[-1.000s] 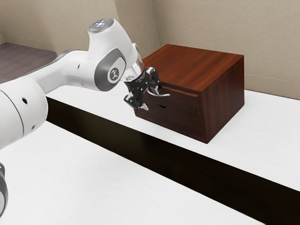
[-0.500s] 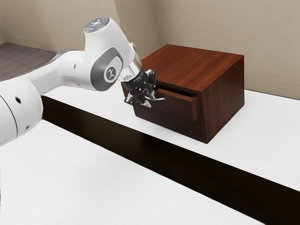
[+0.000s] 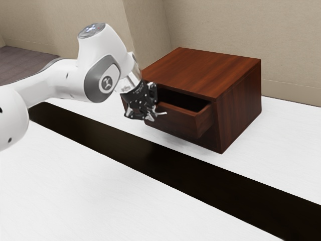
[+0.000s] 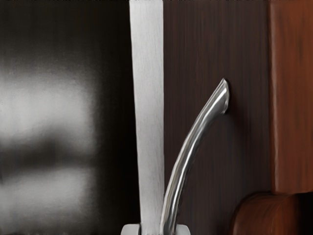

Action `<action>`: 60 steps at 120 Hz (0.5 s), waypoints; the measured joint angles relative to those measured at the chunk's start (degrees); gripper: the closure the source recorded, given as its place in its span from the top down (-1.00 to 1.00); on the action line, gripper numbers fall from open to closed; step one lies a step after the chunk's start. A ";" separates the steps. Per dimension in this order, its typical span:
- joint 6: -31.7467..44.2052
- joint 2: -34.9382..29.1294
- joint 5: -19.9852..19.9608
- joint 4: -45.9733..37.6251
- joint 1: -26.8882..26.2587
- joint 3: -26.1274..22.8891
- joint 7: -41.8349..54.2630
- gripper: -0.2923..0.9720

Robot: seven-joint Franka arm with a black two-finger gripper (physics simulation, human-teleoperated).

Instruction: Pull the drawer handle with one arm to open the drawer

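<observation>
Pulled farther out than before, drawer (image 3: 179,122) trails jaws clamped on its handle (image 4: 195,147).

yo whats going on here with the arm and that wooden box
A white robot arm has its tool at the metal handle of a drawer in a dark wooden cabinet on a white table. The drawer is partly open, slid out toward the arm, its dark inside showing.

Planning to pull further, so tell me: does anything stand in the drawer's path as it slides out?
Nothing visible does. The drawer is partly out of the cabinet, the gripper holds its handle, and no object lies ahead.
</observation>
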 joint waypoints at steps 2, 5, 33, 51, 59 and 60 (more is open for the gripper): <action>0.00 -0.28 -0.01 -0.40 0.03 -0.01 -0.01 -0.56; 0.00 -0.71 -0.01 -0.96 0.06 0.00 -0.03 -0.56; 0.04 -4.57 0.03 -5.86 0.40 0.07 -0.19 -0.56; 0.06 -6.24 0.01 -7.76 0.62 0.09 -0.37 -0.56; 0.06 -7.26 0.00 -9.00 0.79 0.05 -0.48 -0.56; 0.05 -7.36 0.00 -9.15 0.82 0.04 -0.49 -0.56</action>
